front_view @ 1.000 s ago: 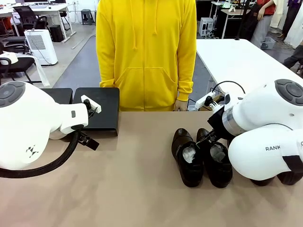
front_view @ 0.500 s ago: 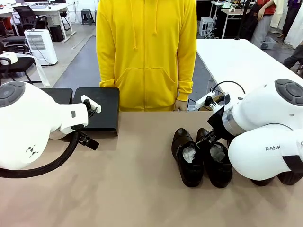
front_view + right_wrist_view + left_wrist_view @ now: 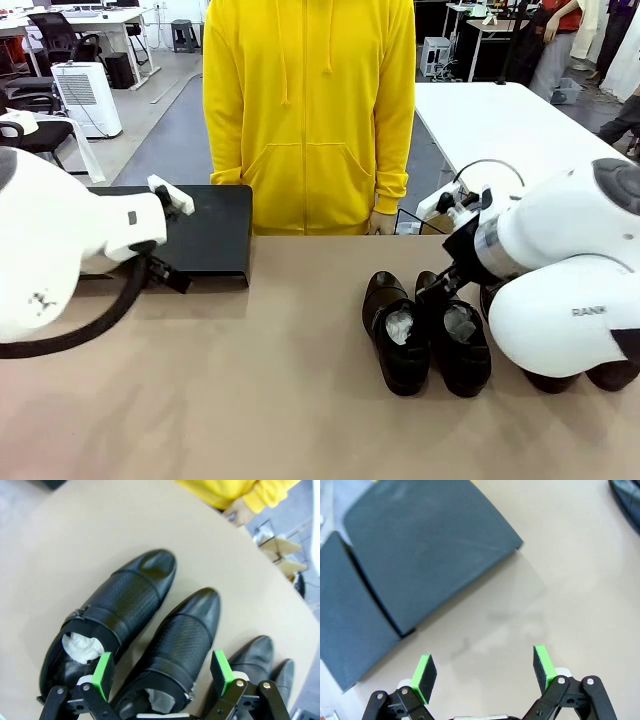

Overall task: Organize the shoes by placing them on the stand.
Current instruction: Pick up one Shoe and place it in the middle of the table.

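**Stand** [image 3: 210, 225]: low, flat, matte black. It sits at the far-left corner of the worktop [image 3: 250, 400], partly behind the left arm. The left wrist view shows two dark sections side by side with a narrow seam between them.

**Left hand** [image 3: 484, 667]: green pads spread wide, holding nothing. It hangs over bare tan worktop just beside the stand's edge.

**Person** [image 3: 308, 110]: in a yellow hooded top, standing at the middle of the far edge.

**Shoes**: four, glossy black, with smooth toes and a textured band over the instep. All lie on the right half of the worktop, toes toward the far edge.
- The first shoe [image 3: 115, 610] and second shoe [image 3: 182, 640] lie close side by side, with crumpled white paper in their openings.
- The third shoe [image 3: 252, 660] and fourth shoe [image 3: 282, 675] lie nearer the right edge.

**Right hand** [image 3: 162, 674]: pads spread wide, gripping nothing. It is poised above the heel end of the second shoe; contact cannot be told.
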{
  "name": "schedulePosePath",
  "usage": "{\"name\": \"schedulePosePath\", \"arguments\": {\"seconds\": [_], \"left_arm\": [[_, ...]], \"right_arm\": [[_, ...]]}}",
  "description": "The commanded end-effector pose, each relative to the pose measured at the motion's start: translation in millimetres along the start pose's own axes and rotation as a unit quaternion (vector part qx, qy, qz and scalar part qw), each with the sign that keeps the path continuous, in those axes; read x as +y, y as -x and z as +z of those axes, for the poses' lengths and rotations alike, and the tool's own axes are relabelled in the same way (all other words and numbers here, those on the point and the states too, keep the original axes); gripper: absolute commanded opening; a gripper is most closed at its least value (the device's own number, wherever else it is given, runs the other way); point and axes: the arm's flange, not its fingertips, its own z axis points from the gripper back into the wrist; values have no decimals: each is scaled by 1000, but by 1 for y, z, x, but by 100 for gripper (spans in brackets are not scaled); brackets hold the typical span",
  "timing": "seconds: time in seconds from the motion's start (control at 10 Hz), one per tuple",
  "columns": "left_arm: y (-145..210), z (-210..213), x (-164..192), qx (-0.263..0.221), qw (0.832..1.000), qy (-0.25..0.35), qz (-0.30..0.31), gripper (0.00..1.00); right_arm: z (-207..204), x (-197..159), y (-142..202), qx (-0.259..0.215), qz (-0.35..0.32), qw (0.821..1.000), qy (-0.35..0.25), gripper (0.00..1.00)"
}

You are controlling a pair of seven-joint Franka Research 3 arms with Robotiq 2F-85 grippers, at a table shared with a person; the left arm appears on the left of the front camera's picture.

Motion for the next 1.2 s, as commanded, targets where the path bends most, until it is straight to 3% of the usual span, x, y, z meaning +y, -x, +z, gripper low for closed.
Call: {"name": "schedulePosePath", "arguments": {"seconds": [0.0, 0.3, 0.7, 0.8, 1.1], "left_arm": [[8, 54, 0, -29, 999, 14, -2, 100], [11, 116, 28, -83, 995, 47, 19, 100], [37, 142, 69, -88, 991, -6, 101, 100], [-6, 149, 59, -98, 993, 17, 60, 100], [-6, 149, 59, -98, 993, 17, 60, 100]], "right_arm": [[57, 10, 4, -33, -8, 999, 32, 100], [132, -4, 13, -75, -48, 996, 0, 100], [170, -39, 37, -101, -100, 990, -18, 100], [168, -32, -16, -86, -73, 994, 0, 100], [176, -40, -11, -87, -84, 993, -4, 100]]}}
